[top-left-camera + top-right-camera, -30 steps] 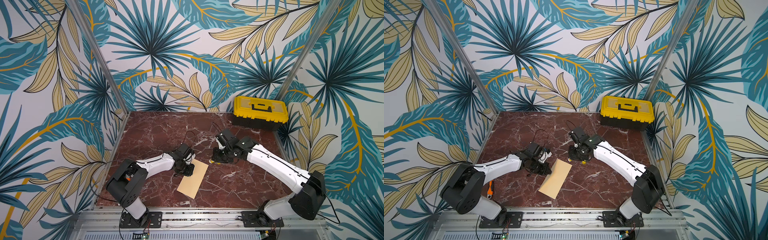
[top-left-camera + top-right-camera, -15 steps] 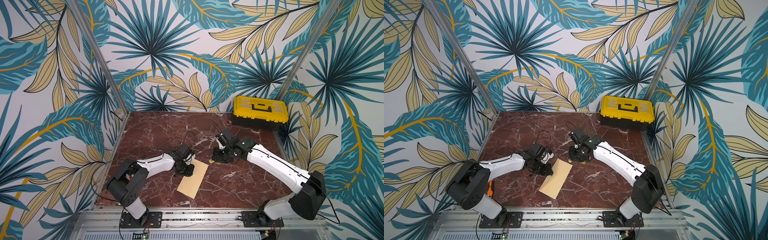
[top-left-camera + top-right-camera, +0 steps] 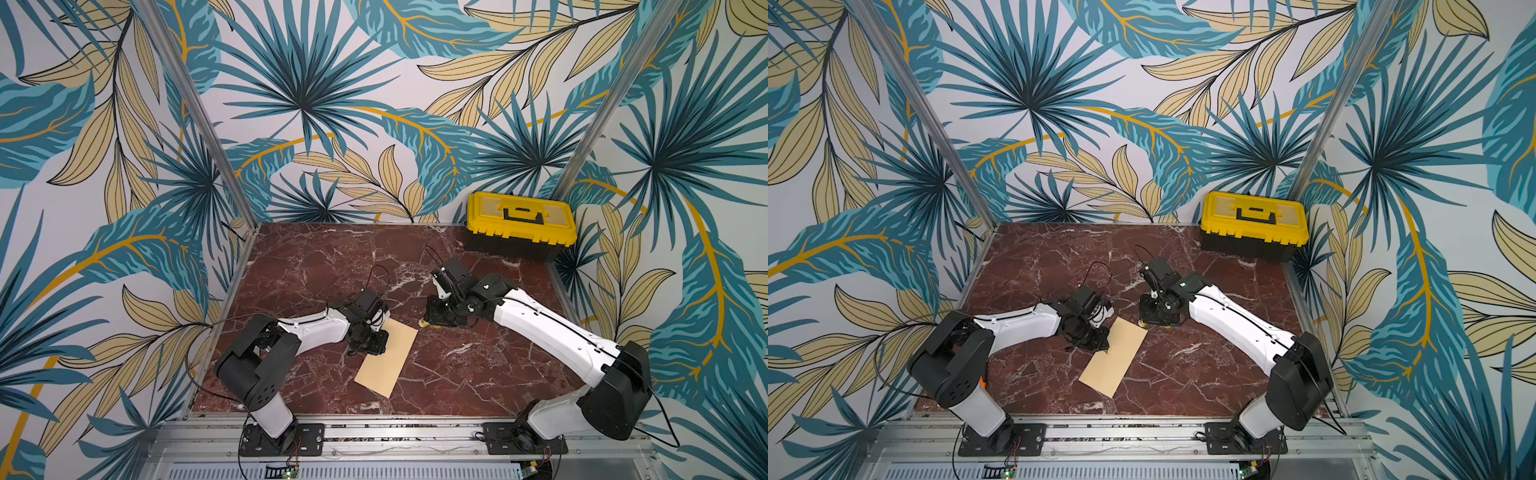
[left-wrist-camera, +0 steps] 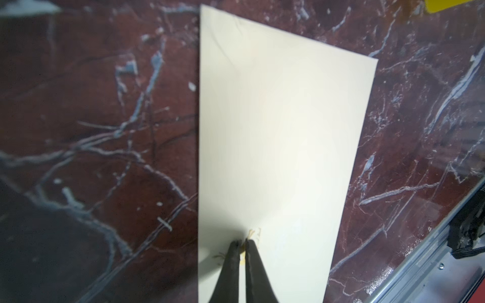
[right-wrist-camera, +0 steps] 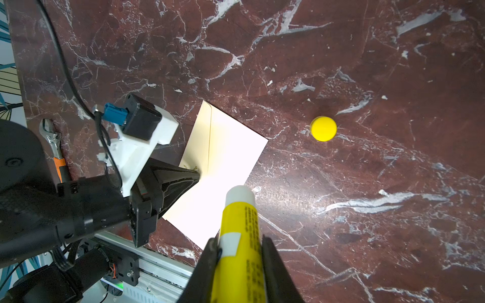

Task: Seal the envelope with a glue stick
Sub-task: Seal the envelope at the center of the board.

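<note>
Marble desk [image 3: 316,266], barely moved since — pinches envelope [image 4: 275,144] in left fingers [image 4: 231,267], grips glue stick [image 5: 240,236] in right fingers [image 5: 273,262]; white tip [image 5: 240,194] seen from right wrist only.

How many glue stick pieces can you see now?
2. The uncapped glue stick sits clamped in the right gripper; its yellow cap rests on the table, apart from the envelope. None appears hidden.

We can't really read anything here, tbh. The glue stick [image 5: 241,262] has a strip of tiny dark print [image 5: 250,230] running down its yellow body, plus a blank-looking white label patch [image 5: 230,245], but in the right wrist view it's too blurry for us to make out.
</note>
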`<state>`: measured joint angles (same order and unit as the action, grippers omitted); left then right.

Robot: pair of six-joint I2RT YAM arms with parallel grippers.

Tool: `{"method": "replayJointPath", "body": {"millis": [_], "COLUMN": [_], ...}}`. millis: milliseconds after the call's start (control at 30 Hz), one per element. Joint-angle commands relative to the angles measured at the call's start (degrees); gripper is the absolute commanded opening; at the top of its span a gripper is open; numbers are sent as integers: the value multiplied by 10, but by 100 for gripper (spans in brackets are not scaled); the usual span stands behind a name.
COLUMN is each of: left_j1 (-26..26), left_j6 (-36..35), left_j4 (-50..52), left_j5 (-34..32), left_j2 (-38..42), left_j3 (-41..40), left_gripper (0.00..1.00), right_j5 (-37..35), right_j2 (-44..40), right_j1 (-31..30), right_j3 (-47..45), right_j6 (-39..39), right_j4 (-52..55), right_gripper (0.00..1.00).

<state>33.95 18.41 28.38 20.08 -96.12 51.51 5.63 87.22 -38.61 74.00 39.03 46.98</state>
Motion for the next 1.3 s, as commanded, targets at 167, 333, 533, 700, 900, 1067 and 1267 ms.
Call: {"method": "replayJointPath", "body": {"millis": [167,333,533,700,900,1067,1267], "left_j1": [7,10,21,30,30,29,29], "left_j6": [-7,-7,-1,10,17,10,9], "left_j4": [47,61,44,13,-22,-20,-29], "left_j5": [-31,-23,-2,8,7,-15,-24], "left_j2": [19,26,5,-18,-43,-59,-60], "left_j3": [25,51,60,42,13,1,-18], "left_gripper": [10,10,10,10,9,9,9], "right_j5": [-7,-12,-13,-16,-16,-17,-18], "right_j2": [-21,-27,-30,-33,-33,-36,-36], "right_j1": [1,1,1,2,1,2,2], "right_j3": [-13,-11,-12,-11,-10,-10,-10], "right_j6": [6,5,5,4,3,3,3], "right_j4": [8,13,17,20,24,26,27], "right_gripper": [0,0,0,0,0,0,0]}}
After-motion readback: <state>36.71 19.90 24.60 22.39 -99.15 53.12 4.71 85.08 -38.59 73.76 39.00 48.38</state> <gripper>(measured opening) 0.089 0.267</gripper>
